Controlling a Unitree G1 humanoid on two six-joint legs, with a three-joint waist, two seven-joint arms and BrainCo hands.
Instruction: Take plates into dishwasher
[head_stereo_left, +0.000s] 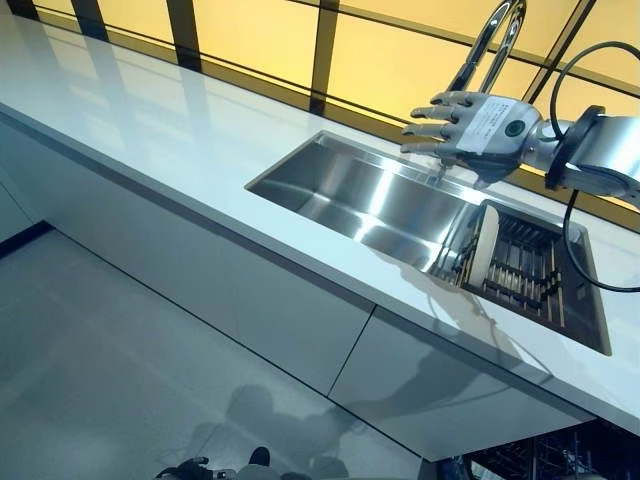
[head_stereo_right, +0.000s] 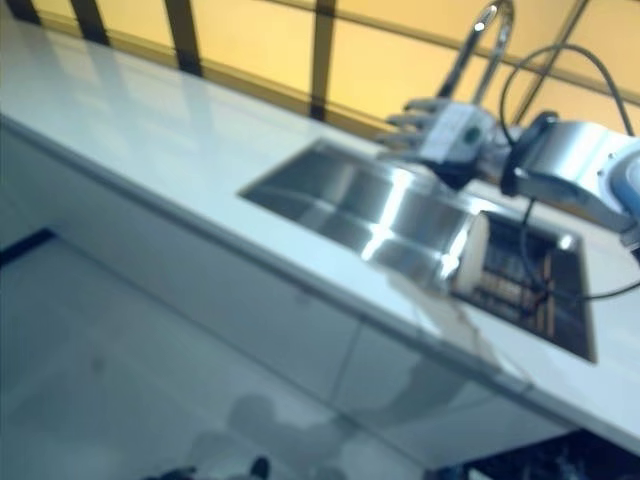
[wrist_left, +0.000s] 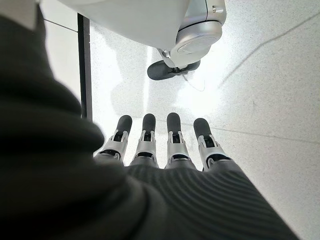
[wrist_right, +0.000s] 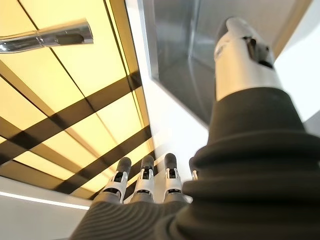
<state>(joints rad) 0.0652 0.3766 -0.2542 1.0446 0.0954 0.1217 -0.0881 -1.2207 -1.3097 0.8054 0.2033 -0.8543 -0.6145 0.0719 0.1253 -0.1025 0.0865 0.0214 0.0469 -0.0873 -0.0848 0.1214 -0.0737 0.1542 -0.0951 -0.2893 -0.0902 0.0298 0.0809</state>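
Hands first, left to right: the left hand shows in its own wrist view and at the very bottom edge of the head views, hanging over the floor with straight fingers and nothing in it. Across the white tabletop lies the steel sink, and above its far edge, just below the tap, hovers the right hand, fingers spread straight and empty.

Right of the basin, a dark rack sits in a recess, and one pale plate stands on edge at the rack's left end. That appears to be the task's thing, and it is untouched.

My reading is that the reach is in hand, with no grasp made. The next move calls for bringing the right hand down and rightward to the plate's rim, then curling fingers and thumb on it without knocking the rack's wires.

Head views give the whole layout, plate included. Neither wrist view shows the plate: the right one shows only window panes, the tap and the basin's corner. No view plainly shows a dishwasher.
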